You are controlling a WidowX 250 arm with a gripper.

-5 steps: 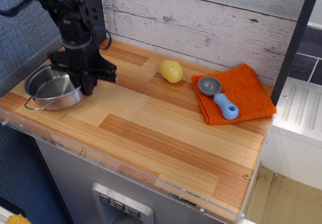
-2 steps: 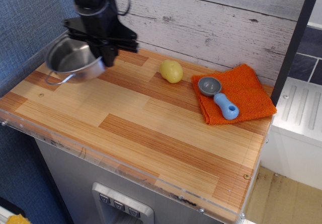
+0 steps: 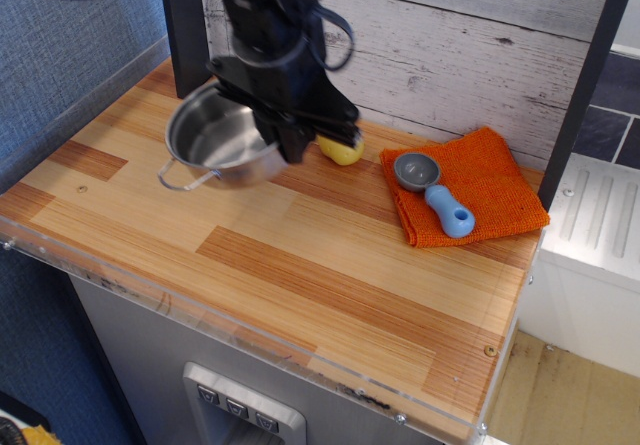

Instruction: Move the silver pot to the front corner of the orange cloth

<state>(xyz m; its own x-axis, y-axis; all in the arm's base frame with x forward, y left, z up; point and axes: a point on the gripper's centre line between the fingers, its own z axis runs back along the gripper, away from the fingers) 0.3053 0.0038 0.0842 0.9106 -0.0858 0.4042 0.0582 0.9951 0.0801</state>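
Observation:
The silver pot (image 3: 215,143) hangs in the air above the wooden counter, left of centre, tilted slightly. My black gripper (image 3: 290,137) is shut on the pot's right rim and carries it. The orange cloth (image 3: 462,187) lies flat at the right of the counter, well to the right of the pot. A grey-and-blue scoop (image 3: 435,193) lies on the cloth's left part.
A yellow potato-like item (image 3: 342,149) sits by the back wall, partly hidden behind my gripper. The wooden counter (image 3: 290,265) has a clear plastic front edge. A dark post (image 3: 590,65) stands at the right, with a white appliance (image 3: 590,235) beyond it.
My gripper has lifted the pot off the counter's left end and carried it right, toward the yellow item. The cloth and scoop have not moved.

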